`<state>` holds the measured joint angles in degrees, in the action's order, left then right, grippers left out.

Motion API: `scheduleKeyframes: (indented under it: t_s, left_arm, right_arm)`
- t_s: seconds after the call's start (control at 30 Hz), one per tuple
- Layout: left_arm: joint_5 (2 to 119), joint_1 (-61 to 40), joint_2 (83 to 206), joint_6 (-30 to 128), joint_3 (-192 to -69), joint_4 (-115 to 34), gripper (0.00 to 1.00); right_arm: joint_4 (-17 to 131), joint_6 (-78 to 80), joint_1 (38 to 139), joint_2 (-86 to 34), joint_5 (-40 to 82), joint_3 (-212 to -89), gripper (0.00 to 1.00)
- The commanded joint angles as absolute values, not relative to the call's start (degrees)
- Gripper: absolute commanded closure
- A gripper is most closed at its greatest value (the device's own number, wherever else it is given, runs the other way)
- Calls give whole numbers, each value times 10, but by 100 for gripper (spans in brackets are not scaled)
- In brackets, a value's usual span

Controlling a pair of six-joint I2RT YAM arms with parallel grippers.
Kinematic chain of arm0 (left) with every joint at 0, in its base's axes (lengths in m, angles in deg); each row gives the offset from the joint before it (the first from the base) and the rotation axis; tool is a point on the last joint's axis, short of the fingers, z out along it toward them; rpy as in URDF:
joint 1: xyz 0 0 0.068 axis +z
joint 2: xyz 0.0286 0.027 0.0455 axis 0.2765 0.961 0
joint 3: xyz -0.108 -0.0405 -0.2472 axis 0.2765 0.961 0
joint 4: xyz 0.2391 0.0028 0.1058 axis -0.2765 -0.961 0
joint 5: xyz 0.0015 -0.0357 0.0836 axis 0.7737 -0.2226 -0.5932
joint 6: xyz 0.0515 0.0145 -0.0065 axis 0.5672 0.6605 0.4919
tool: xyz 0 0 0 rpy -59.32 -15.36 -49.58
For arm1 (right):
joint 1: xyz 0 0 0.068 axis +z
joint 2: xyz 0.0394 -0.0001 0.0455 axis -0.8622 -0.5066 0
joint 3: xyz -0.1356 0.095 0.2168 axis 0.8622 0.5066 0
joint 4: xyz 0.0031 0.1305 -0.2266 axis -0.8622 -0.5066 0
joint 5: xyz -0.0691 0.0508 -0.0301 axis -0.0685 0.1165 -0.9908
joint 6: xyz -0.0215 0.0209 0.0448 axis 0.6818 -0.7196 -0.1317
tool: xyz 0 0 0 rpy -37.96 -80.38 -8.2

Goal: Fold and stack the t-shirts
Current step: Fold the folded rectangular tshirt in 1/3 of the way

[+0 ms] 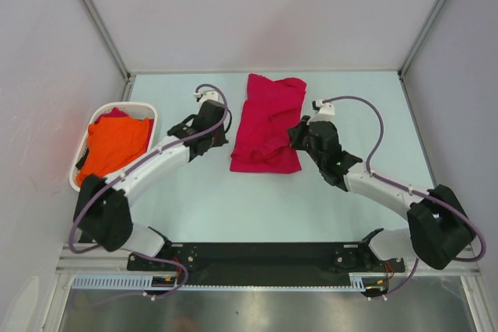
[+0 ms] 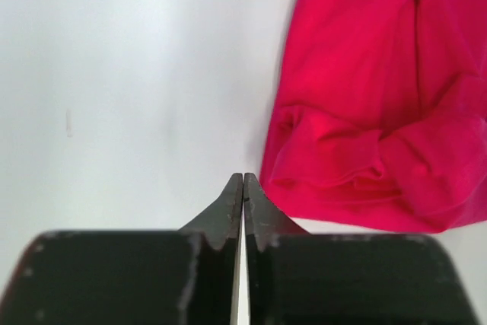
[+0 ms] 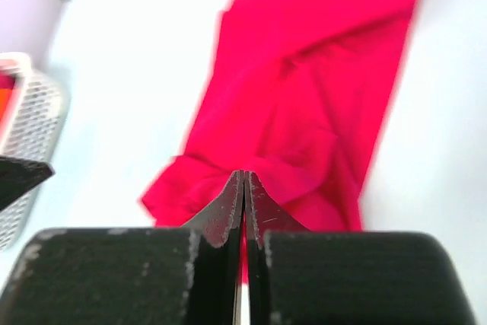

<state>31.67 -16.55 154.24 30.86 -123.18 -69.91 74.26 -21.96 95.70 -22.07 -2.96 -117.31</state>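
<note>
The crimson t-shirt (image 1: 267, 124) lies on the table at mid-back, folded into a long strip with a bunched near end. It shows at the right of the left wrist view (image 2: 365, 74) and ahead in the right wrist view (image 3: 304, 89). The orange t-shirt (image 1: 115, 144) lies crumpled in the white basket (image 1: 148, 108) at the left. My left gripper (image 1: 219, 138) is shut and empty just left of the crimson shirt's near corner (image 2: 243, 176). My right gripper (image 1: 295, 138) is shut at the shirt's right edge, its tips over the cloth (image 3: 243, 173); no cloth shows between them.
The basket also shows at the left edge of the right wrist view (image 3: 27, 135), with some crimson cloth at its back. Grey walls and metal rails (image 1: 93, 13) close in the table's back and sides. Bare table lies in front of the shirt (image 1: 257, 207).
</note>
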Motion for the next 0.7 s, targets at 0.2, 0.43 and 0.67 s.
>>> scheduleKeyframes:
  t_s: [0.2,0.43,0.67]
  left_arm:
    - [298,-162,1477,286,-1142,-694,100]
    - [292,-163,1497,270,-1136,-711,100]
    - [279,-163,1496,273,-1136,-713,100]
  right_arm:
    - [695,-185,960,-321,238,-1231,100]
    - [686,-170,971,-463,285,-1306,100]
    - [672,-165,973,-521,264,-1369,100]
